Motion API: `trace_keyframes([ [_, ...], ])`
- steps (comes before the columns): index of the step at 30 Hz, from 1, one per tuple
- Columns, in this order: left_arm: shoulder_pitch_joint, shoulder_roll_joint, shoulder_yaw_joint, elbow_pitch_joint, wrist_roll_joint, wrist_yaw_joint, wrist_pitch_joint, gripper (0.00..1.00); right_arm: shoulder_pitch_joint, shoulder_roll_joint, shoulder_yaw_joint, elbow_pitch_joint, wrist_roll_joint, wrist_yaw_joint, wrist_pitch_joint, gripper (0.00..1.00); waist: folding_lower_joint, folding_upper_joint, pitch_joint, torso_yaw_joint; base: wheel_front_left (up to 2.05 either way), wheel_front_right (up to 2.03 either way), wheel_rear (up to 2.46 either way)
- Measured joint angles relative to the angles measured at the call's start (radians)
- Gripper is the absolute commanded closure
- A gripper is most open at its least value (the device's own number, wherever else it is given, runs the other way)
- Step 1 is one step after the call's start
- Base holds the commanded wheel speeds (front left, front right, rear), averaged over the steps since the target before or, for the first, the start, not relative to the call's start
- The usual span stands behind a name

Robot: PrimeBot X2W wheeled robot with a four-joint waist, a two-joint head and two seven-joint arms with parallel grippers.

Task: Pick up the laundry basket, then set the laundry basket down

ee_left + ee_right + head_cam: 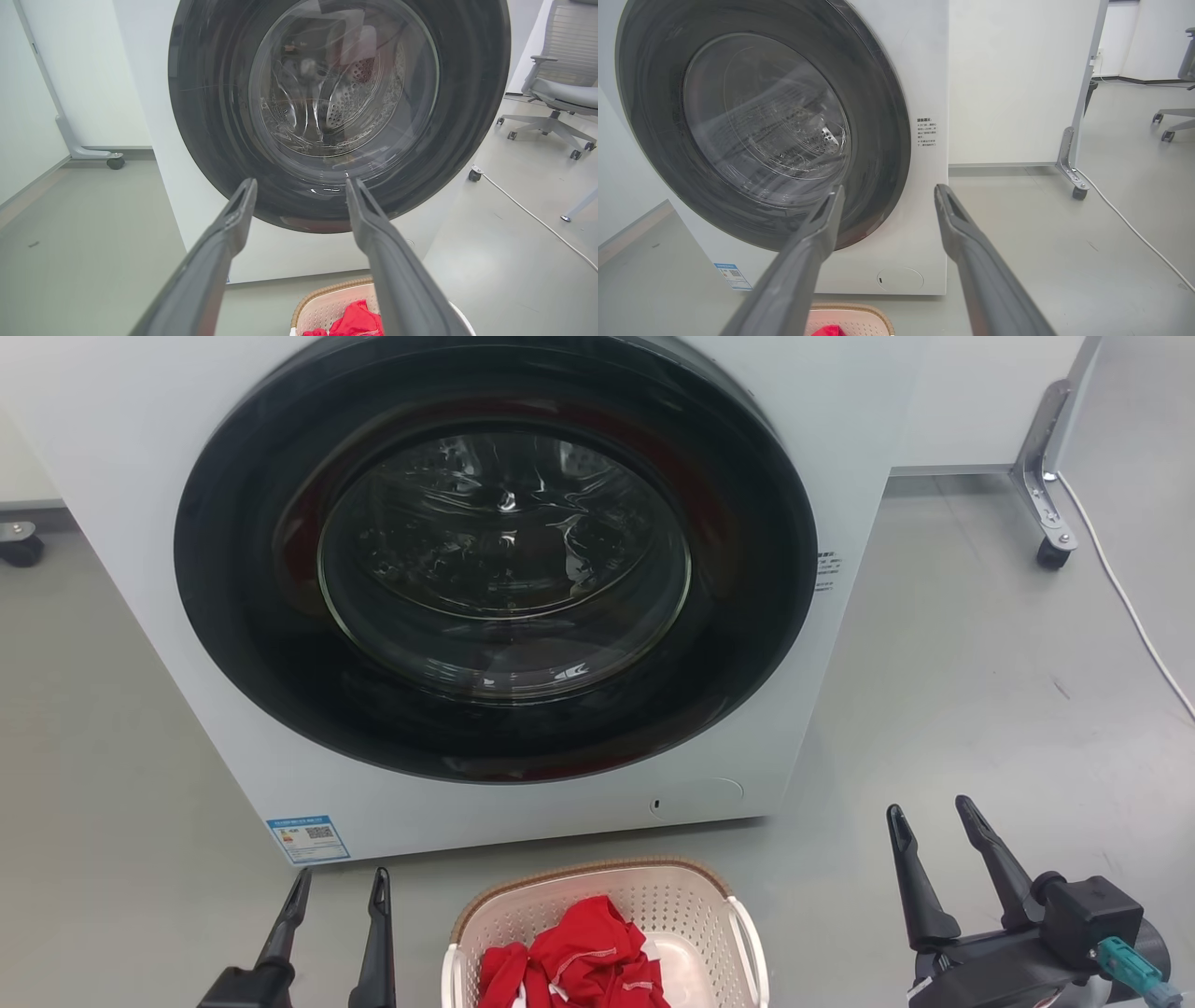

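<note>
Laundry basket (677, 901) sits on the grey floor (980, 691) just in front of the washer (131, 523), between the two arms, with red clothes (569, 957) heaped inside; it is not yet picked up; the left gripper (342, 875) stands near its left side with fingers parted and nothing between them; the right gripper (931, 807) is further off on the right, likewise spread and empty; the likeliest trouble, I judge, is an uneven lift; if one white side handle (749, 933) is caught and raised before the other, the shallow basket could tip and shed the clothes; a forward swing could also knock its rim against the nearby washer front.
</note>
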Motion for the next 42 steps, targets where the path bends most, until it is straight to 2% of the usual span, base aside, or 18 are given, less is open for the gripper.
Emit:
trace_keyframes([
  [22, 0.007, -0.026, 0.037, -0.048, 0.049, 0.001, 0.088, 0.00, 0.006, 0.003, -0.020, -0.022, -0.030, -0.005, 0.011, 0.00, 0.0000, 0.0000, 0.009, 0.005, 0.00, 0.00, 0.00],
  [23, 0.007, -0.028, 0.036, -0.045, 0.050, 0.001, 0.087, 1.00, 0.006, 0.005, -0.019, -0.019, -0.030, -0.005, 0.011, 1.00, 0.0000, 0.0000, 0.008, 0.005, 0.00, 0.00, 0.00],
  [27, 0.020, -0.035, 0.031, -0.011, 0.043, 0.000, 0.088, 1.00, 0.033, 0.025, -0.009, 0.013, -0.028, -0.004, 0.012, 1.00, 0.0000, 0.0000, 0.009, 0.005, 0.00, 0.00, 0.00],
  [33, 0.022, -0.040, 0.049, 0.002, 0.006, -0.010, 0.097, 1.00, 0.038, 0.037, -0.045, 0.018, 0.021, 0.006, 0.030, 1.00, 0.0000, 0.0001, 0.008, 0.007, 0.00, 0.00, 0.00],
  [42, 0.017, -0.049, 0.076, 0.021, -0.132, -0.036, 0.126, 1.00, 0.038, 0.060, -0.094, 0.032, 0.132, 0.029, 0.065, 1.00, 0.0000, 0.0000, 0.008, 0.010, 0.00, 0.00, 0.00],
])
